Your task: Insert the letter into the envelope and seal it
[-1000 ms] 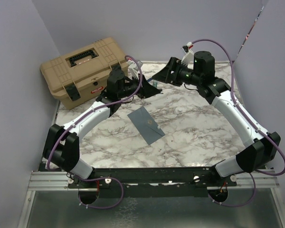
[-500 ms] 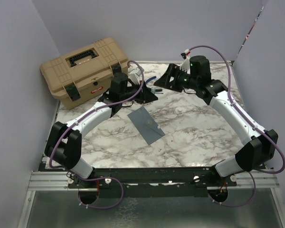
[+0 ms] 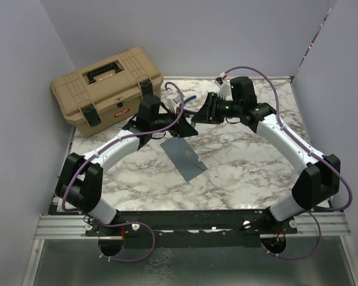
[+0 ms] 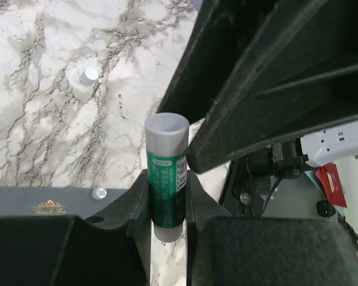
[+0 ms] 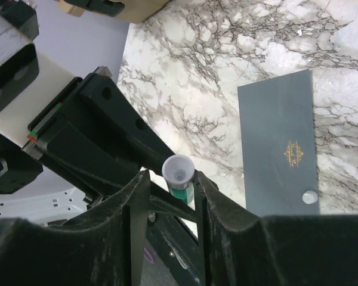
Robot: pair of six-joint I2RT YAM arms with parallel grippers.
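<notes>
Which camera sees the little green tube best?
The left wrist view: the green tube fills the middle, clamped between the left fingers, label showing. The right wrist view shows only its pale end and some green. In the top view it is too small to make out.

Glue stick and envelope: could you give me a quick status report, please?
Left gripper shut on glue stick. Right gripper open, astride its cap. Envelope flat on table, letter not in sight. Small white piece on envelope.
</notes>
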